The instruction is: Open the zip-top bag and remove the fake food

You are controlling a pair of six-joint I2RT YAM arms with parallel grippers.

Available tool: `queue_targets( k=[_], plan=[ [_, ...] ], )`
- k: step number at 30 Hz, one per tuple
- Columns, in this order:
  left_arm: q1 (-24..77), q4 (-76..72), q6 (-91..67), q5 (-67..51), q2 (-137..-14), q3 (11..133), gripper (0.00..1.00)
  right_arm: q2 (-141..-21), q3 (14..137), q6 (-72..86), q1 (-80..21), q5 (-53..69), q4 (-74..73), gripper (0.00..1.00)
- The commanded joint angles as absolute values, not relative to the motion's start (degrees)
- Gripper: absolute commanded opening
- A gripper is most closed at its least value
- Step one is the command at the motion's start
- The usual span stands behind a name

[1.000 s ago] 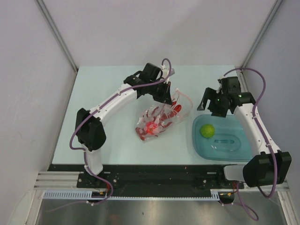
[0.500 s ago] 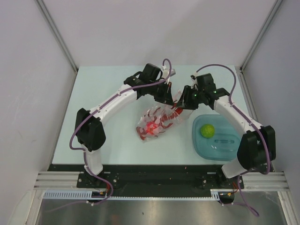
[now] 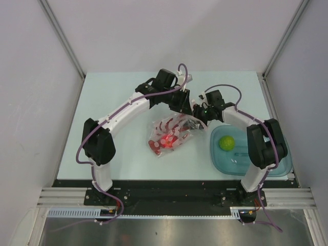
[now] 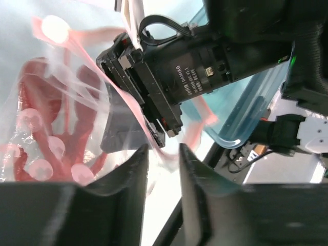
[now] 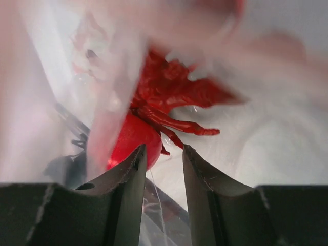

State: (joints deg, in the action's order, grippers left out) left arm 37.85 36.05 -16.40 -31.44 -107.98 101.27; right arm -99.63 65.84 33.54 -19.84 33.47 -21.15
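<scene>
The clear zip-top bag [image 3: 160,146] lies mid-table with its mouth lifted toward the back right. My left gripper [image 3: 183,105] is partly open at the pinkish zip edge [image 4: 128,87], which runs between its fingers [image 4: 163,154]. My right gripper [image 3: 196,117] is open and pushed into the bag's mouth. In the right wrist view its jaws [image 5: 164,154] stand apart, just short of the small round red fruit [image 5: 130,141] and the red lobster [image 5: 169,89]. The lobster [image 4: 36,118] also shows through the plastic in the left wrist view. The lime-green ball [image 3: 226,142] sits in the teal tray [image 3: 256,166].
The teal tray stands at the right front, close to the right arm's elbow, and its rim [image 4: 241,118] shows in the left wrist view. The two grippers are nearly touching at the bag's mouth. Grey walls enclose the table on three sides.
My right arm has swung left from above the tray to the bag's mouth and gone in. The left gripper has begun to open; the bag has shifted slightly.
</scene>
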Motion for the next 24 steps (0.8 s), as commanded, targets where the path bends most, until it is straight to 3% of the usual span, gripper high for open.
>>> queue_targets(
  k=[1,5,7,9,12,16,24],
  plan=[
    [37.3,37.4,-12.3,-26.9,-103.6,102.8,0.45,-101.5,65.0,34.6,-20.1,36.9,-16.4,0.39],
    [35.1,39.8,-10.6,-21.5,-97.7,94.1,0.51,-102.8,63.8,35.6,-20.2,39.3,-14.3,0.40],
    [33.2,40.3,-10.9,-21.5,-94.2,89.5,0.43,-103.4,63.3,35.9,-20.3,39.9,-13.5,0.41],
    [32.1,41.7,-11.1,-21.6,-92.2,83.0,0.28,-103.7,63.1,35.9,-20.3,40.9,-13.0,0.41],
    [32.1,41.4,-10.6,-22.6,-89.3,74.8,0.18,-104.1,62.9,36.0,-20.3,42.4,-12.6,0.43],
    [32.2,40.2,-10.5,-24.7,-89.6,68.4,0.15,-104.6,62.6,35.9,-20.6,45.2,-11.6,0.47],
    [32.6,42.9,-8.9,-26.4,-93.9,67.3,0.12,-105.6,63.5,34.4,-21.3,46.8,-13.4,0.54]
  ],
)
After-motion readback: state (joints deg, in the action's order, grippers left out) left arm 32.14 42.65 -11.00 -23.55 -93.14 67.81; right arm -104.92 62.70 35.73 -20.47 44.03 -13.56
